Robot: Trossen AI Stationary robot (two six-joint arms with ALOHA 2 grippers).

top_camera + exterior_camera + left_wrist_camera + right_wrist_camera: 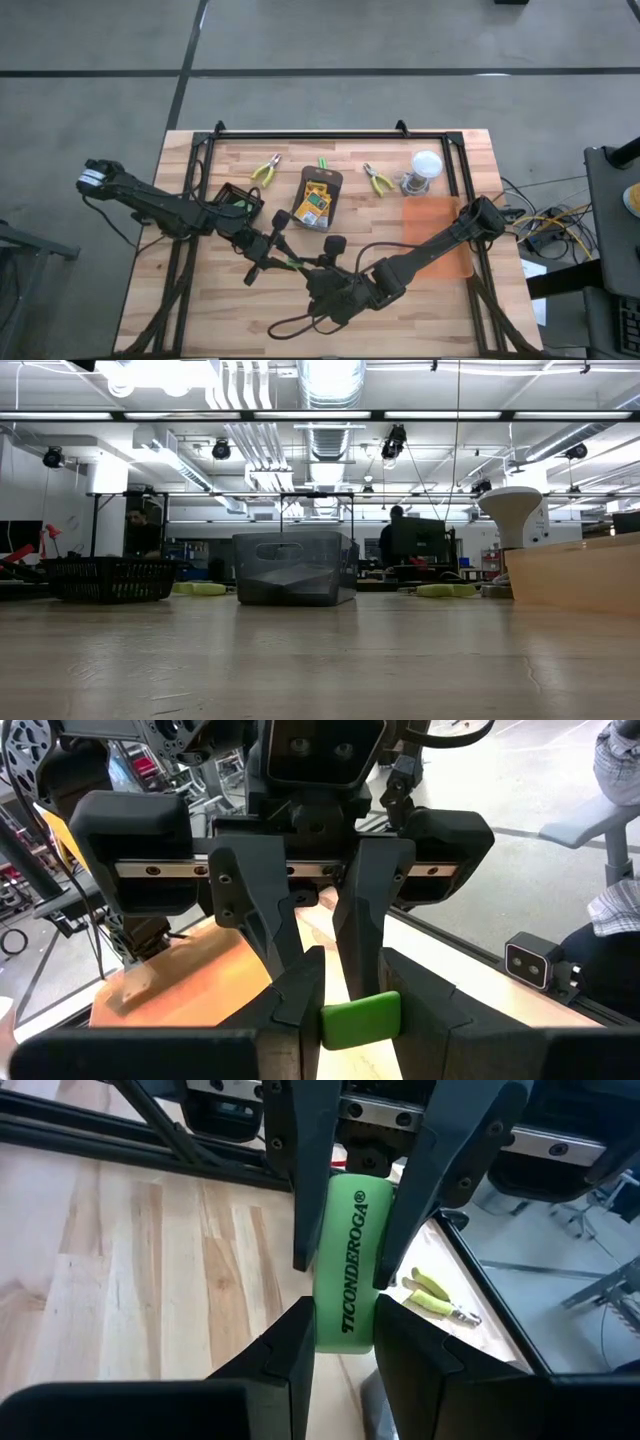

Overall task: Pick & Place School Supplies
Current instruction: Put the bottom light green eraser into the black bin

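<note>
A short bright-green stick printed TICONDEROGA is held between both grippers over the table's near middle. My left gripper comes at it from the left and my right gripper from the right. Both are shut on it. Two flat yellow-and-green crayon boxes lie in the dark grey tray. Pliers with yellow-green handles lie flat left and right of the tray. Another green stick lies behind it. My left gripper pinches one end of the green stick between its two fingers. The fingers lie along the stick, level, coming from the table's left. In the right wrist view its fingers flank the stick's far half. My right gripper pinches the stick's other end between its two fingers, which lie along the stick. It comes level from the table's right, facing my left gripper. The stick spans the gap between both grippers.
A black mesh basket stands at the left, with something green inside. A clear jar with a white lid stands at the far right, beside an orange bin. A black frame rims the table's far side. People show in the room behind.
</note>
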